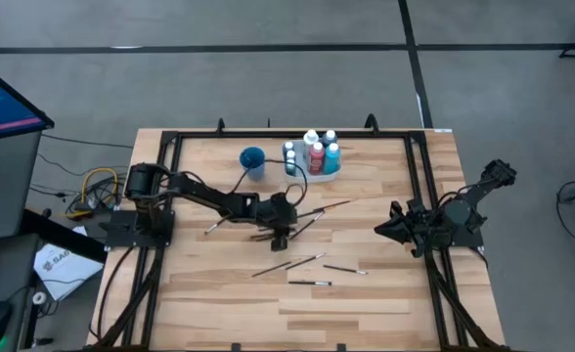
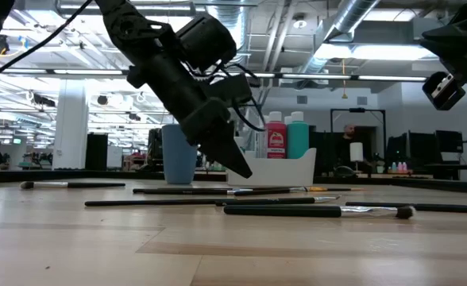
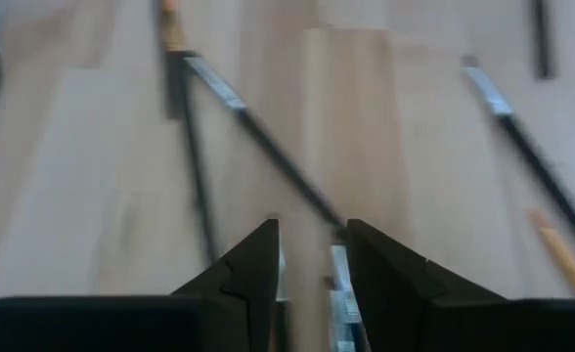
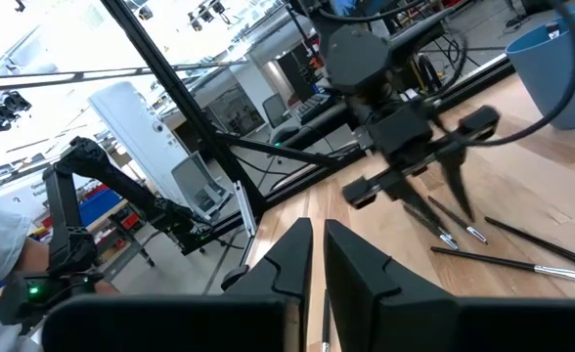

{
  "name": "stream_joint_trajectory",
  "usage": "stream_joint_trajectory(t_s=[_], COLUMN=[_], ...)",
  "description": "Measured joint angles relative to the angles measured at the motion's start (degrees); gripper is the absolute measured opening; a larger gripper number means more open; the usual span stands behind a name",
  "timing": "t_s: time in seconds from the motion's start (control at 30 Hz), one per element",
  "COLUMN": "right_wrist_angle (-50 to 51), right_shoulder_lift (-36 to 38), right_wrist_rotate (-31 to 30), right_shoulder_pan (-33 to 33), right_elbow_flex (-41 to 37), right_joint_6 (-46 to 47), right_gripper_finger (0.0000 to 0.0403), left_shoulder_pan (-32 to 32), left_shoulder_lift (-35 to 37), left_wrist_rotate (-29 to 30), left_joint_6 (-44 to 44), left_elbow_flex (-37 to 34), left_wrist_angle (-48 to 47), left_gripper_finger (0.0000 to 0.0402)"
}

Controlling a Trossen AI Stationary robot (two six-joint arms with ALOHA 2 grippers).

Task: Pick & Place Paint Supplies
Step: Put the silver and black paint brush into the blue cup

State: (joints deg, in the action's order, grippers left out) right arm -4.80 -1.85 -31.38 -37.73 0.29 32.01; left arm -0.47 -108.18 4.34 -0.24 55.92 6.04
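Left end effector low over the crossed brushes at the desk's middle; right arm parked.

Your desk (image 1: 366, 293) is bare light wood with free room all round the scatter; the white tray (image 1: 329, 171) with the paint bottles (image 1: 315, 156) and the blue cup (image 1: 252, 161) stand beyond the left end effector (image 1: 284, 233), the loose brushes (image 1: 312, 262) on its near side. The right end effector (image 1: 385, 231) waits well apart, fingers pressed together, so the left is nearer. Directly under the left tips lies a thin paintbrush (image 3: 268, 161), its long axis running away ahead of the fingers (image 3: 253, 269), which stand partly spread astride it, nothing pinched that I can see.
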Motion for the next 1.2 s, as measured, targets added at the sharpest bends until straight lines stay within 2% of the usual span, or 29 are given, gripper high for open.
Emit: stream_joint_trajectory(t_s=[0.33, 0.47, 0.97, 1.07, 1.2], right_wrist_angle=[0.0, 0.0, -0.17, -0.16, -0.15], right_shoulder_lift=[0.0, 0.0, -0.02, -0.02, -0.02], right_wrist_rotate=[0.0, 0.0, 0.0, 0.0, 0.0], right_shoulder_pan=[-0.01, 0.01, 0.01, 0.01, 0.01], right_elbow_flex=[-0.01, -0.01, -0.01, 0.0, 0.01], right_joint_6=[0.0, -0.02, 0.0, 0.0, 0.0], right_gripper_finger=[0.0024, 0.0024, 0.0023, 0.0023, 0.0024], left_shoulder_pan=[0.93, 0.51, 0.7, 0.66, 0.71], left_shoulder_lift=[0.0, 0.0, -4.09, -4.31, -4.37], left_wrist_rotate=[-0.35, 0.19, -1.51, -0.63, -0.43], left_joint_6=[0.02, 2.58, 2.44, 1.64, 1.47], left_elbow_flex=[0.0, -0.02, 0.02, 0.07, 0.07], left_wrist_angle=[0.02, 0.03, 1.59, 1.21, 0.8], left_gripper_finger=[0.0108, 0.0108, 0.0107, 0.0091, 0.0036])
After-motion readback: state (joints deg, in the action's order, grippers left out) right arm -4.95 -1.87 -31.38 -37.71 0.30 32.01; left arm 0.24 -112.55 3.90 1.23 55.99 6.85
